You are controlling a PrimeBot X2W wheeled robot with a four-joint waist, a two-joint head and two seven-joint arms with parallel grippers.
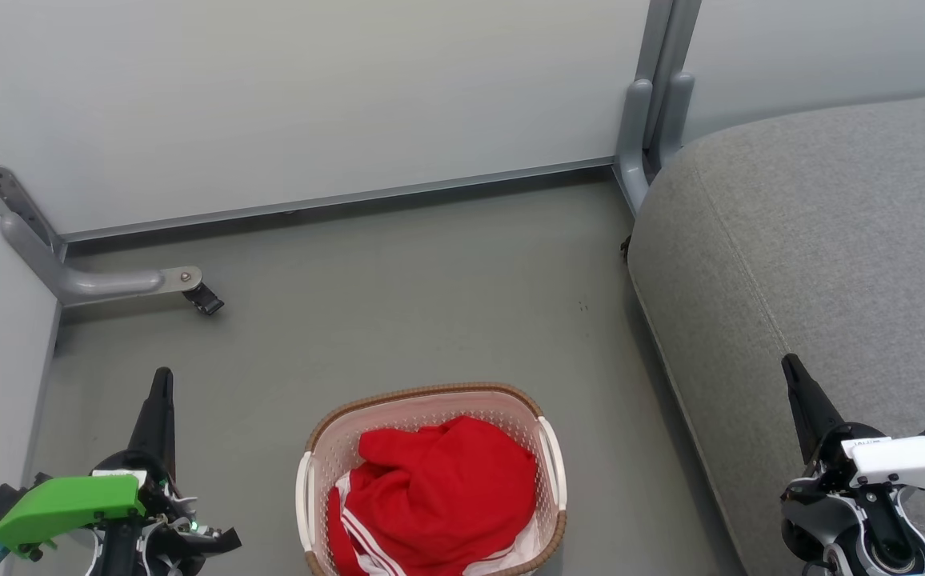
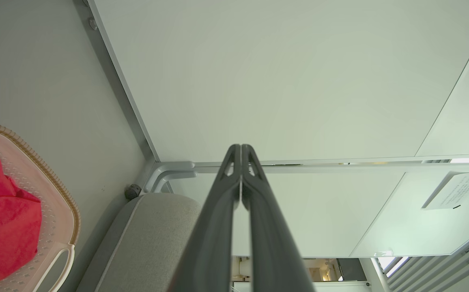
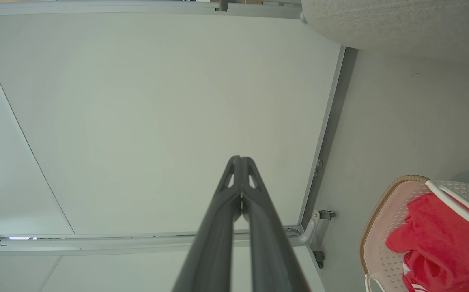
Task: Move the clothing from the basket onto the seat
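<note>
Left hand point(image 1: 162, 382): our fingers are pressed together tip to tip with nothing between them. It hangs low on our left, beside the basket and apart from it.
Right hand point(image 1: 792, 370): closed tight and empty too, seen against the seat's near part on our right.
Clothing point(image 1: 446, 480): a crumpled red heap with white stripes. It lies in the basket, fills most of it, and none of it is on the seat.
Basket point(image 1: 422, 394): stands on the floor point(image 1: 398, 304) between our two hands, near the seat but not touching it.
Seat point(image 1: 830, 240): a grey cushion, bare, to the right of the basket.
Handling: we judge the cloth light, soft and limp. It should sag and trail once lifted, and smooth sports fabric may slide out of a thin pinch.
Where to hold: the raised fold at the top of the heap. We would open first, then take a thick bunch, not a hem.
Risk: the pieces may come up tangled, and the light basket may tip or lift with them.
</note>
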